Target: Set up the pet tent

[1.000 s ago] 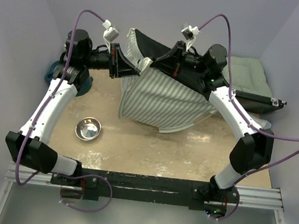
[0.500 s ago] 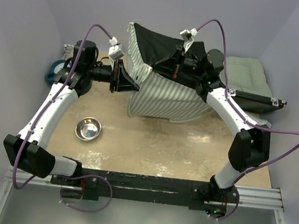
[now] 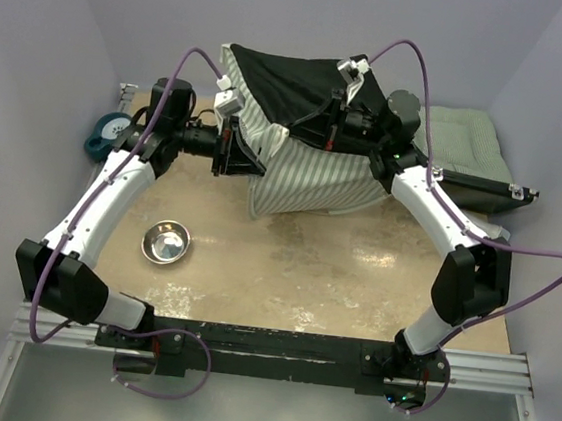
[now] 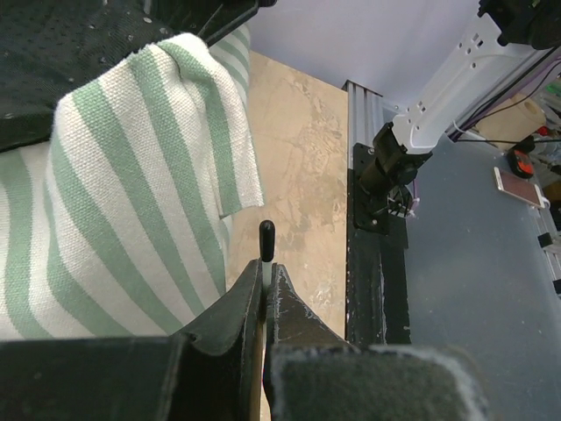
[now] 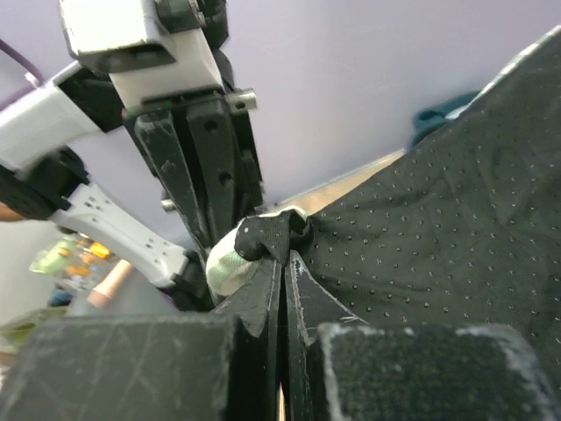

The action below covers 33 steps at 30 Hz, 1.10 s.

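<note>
The pet tent (image 3: 315,169) hangs in the air at the back of the table, its black dotted panel (image 3: 285,78) turned up and its green-and-white striped cloth (image 4: 131,202) drooping below. My left gripper (image 3: 249,159) is at the tent's left edge. In the left wrist view this gripper (image 4: 266,270) is shut on a thin white pole with a black tip (image 4: 266,239). My right gripper (image 3: 297,128) reaches in from the right. It (image 5: 285,260) is shut on a bunched corner of the black dotted fabric (image 5: 273,235), close to the left gripper's fingers (image 5: 210,167).
A steel bowl (image 3: 166,243) sits on the tan tabletop at front left. A green quilted cushion (image 3: 466,140) lies at the back right, on a dark flat piece (image 3: 484,192). A teal object (image 3: 102,135) is by the left wall. The black base rail (image 3: 267,342) runs along the near edge.
Both grippers have carried the tent a little lower. The black panel has spread wider and faces up more. The left arm has moved down and slightly toward the front.
</note>
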Each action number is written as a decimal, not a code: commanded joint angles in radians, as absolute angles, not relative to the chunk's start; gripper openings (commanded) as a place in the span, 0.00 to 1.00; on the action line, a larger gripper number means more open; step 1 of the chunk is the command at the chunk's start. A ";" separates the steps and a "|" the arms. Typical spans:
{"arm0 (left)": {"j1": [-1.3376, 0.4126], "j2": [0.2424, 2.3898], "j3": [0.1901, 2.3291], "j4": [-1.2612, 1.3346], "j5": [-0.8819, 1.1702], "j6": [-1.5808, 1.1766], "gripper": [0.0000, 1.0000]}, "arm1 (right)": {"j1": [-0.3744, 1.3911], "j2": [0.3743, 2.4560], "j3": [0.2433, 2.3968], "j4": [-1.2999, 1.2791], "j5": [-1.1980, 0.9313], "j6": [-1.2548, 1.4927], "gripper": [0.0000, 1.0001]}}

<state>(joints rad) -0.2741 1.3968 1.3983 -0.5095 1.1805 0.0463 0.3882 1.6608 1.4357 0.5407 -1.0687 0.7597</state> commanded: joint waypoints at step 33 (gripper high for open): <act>-0.181 1.523 1.554 -0.807 1.204 0.152 0.00 | 0.425 1.729 1.784 -0.143 -1.057 -0.561 0.95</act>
<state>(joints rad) -0.1967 1.4948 1.5440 -0.6655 1.2205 0.0986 0.3885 1.7123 1.7012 -0.1944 -1.0008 -0.5400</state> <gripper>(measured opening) 0.037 0.942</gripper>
